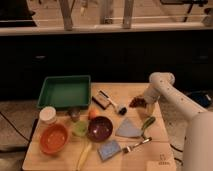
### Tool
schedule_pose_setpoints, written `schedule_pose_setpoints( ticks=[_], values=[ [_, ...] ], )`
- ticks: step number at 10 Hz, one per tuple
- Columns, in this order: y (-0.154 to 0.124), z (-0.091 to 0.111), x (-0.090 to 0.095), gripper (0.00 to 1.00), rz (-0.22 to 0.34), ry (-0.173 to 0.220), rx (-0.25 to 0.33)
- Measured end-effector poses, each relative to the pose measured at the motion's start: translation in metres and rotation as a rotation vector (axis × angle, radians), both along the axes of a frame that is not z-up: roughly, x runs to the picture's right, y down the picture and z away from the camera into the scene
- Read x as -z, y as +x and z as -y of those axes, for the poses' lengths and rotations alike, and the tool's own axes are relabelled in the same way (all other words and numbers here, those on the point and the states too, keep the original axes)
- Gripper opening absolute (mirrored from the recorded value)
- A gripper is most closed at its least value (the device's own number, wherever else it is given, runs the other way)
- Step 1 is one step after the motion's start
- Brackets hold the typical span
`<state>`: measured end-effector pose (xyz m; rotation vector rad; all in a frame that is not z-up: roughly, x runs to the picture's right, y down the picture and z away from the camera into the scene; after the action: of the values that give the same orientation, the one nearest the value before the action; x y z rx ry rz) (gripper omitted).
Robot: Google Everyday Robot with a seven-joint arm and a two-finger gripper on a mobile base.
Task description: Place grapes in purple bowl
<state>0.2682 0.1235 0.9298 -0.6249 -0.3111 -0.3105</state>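
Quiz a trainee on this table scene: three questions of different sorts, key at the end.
1. True or false: the grapes already lie in the purple bowl.
2. The gripper is: A) above the purple bowl; B) at the table's right side, right beside the grapes; C) out of view.
3. Which bowl stands to the left of the purple bowl?

Key: 1 false; 2 B; 3 the orange bowl.

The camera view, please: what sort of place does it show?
Likely a mock kitchen setup: a wooden table with a purple bowl, a fork and a green tray; the claw is by the grapes.
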Motion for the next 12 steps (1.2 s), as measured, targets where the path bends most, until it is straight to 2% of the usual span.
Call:
schedule_pose_setpoints(
  ticks=[7,8,12],
  values=[
    [-0.010,0.011,0.010,0.80,0.036,0.007,0.015],
    [-0.011,0.012,0.010,0.77,0.041,0.004,0.016],
    [-0.020,0.007,-0.001,0.41,0.060,-0.017,0.028]
  ],
)
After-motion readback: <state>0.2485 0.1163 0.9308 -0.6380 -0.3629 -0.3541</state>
